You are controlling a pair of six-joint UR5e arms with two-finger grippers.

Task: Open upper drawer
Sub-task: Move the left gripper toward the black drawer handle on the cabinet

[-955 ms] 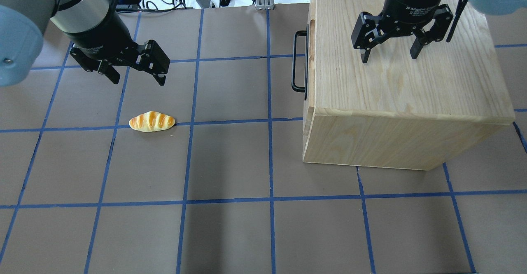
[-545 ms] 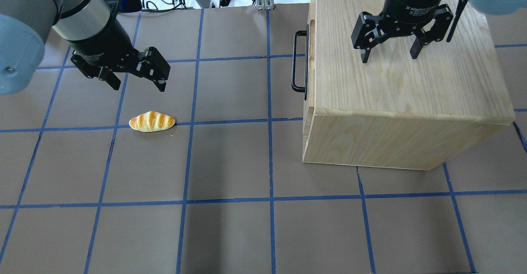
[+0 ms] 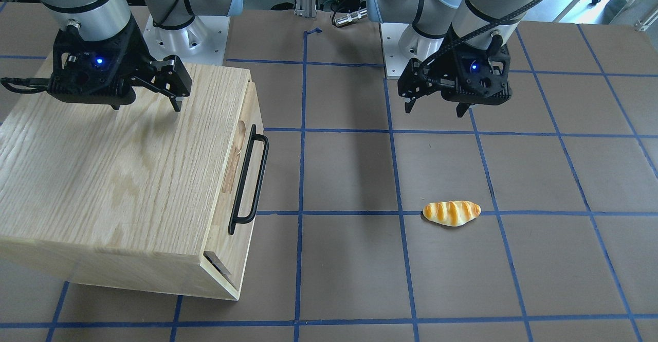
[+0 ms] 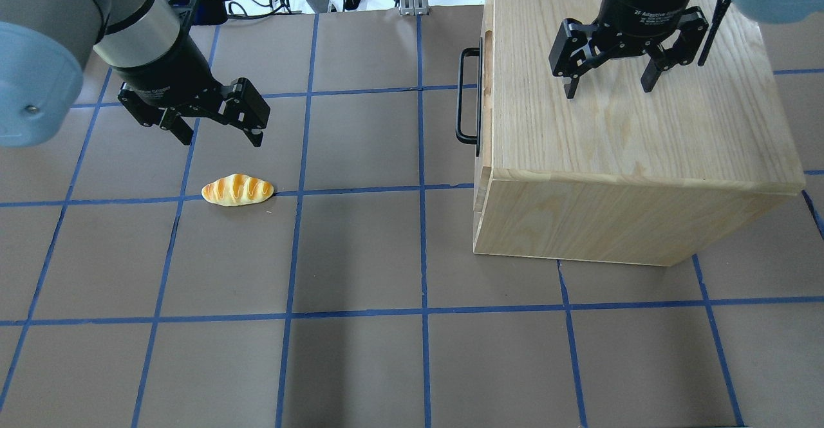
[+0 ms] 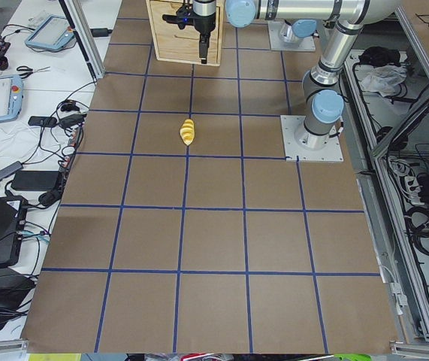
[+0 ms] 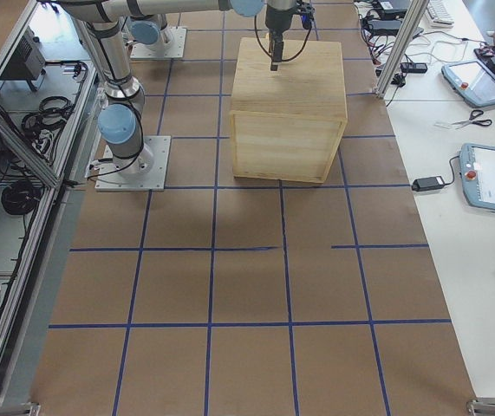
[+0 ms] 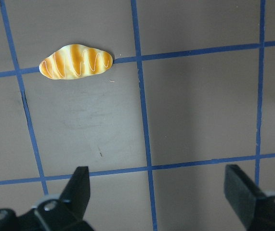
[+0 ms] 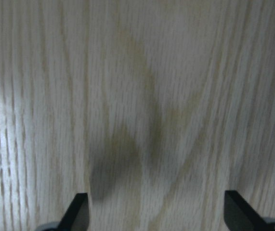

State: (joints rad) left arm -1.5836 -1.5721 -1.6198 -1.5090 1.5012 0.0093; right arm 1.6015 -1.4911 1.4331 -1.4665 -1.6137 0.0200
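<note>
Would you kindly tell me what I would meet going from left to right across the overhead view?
Roll → handle → right gripper. Left out: the left gripper, which overlaps the roll, and the cabinet, which overlaps the right gripper.

A brown table (image 4: 360, 254) gridded with blue tape (image 4: 423, 254), flanked on one side by a cluttered white bench (image 6: 429, 147).

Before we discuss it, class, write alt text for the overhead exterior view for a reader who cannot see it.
A wooden cabinet stands at right, its upper drawer closed, black handle facing left; the right gripper hovers open over its top. The left gripper hangs open above the table near a bread roll.
</note>
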